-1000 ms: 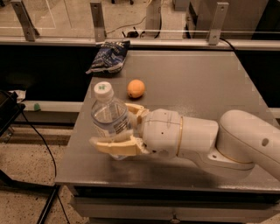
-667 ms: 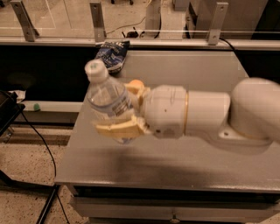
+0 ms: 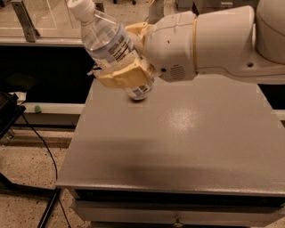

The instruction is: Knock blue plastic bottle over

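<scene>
Above the grey table [image 3: 178, 147], the gripper [image 3: 127, 55] clamps the tilted blue plastic bottle [image 3: 104, 38], apparently airborne.

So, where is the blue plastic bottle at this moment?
In the camera view, the blue plastic bottle is at the upper left, clamped in the gripper above the grey table and tilted, its cap toward the top-left corner.

The gripper [image 3: 116, 54], above the table's [image 3: 178, 147] far left part, clasps the tilted blue plastic bottle [image 3: 106, 39]; its near finger [image 3: 122, 76] covers the lower label, and the far finger is mostly hidden behind the bottle. The cap [image 3: 81, 6] is clipped by the top edge. The arm [image 3: 222, 35] is cut off at the top and right and hides the table's far side.
</scene>
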Robot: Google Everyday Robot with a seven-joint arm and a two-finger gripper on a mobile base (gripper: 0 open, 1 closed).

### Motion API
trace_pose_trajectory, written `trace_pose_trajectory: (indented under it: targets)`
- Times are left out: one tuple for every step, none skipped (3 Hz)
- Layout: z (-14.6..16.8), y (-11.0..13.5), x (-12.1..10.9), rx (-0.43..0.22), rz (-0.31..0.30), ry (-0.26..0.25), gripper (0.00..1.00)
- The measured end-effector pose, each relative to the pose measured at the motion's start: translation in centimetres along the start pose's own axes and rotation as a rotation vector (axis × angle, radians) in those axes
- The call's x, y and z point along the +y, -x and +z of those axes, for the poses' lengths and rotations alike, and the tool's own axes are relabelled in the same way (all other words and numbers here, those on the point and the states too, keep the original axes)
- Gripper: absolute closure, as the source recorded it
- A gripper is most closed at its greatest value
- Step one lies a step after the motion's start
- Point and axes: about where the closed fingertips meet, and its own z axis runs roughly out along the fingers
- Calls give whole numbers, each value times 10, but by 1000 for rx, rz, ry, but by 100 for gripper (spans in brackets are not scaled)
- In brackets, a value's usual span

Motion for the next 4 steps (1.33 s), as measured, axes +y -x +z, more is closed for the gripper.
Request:
trace_pose_trajectory:
  targets:
    - [0,-12,1,51,21,43,100]
    - [-8,-50,-17,191,85,150,100]
    - [-23,-106,-43,384,177,218,100]
    - [-54,-165,-38,645,213,307,100]
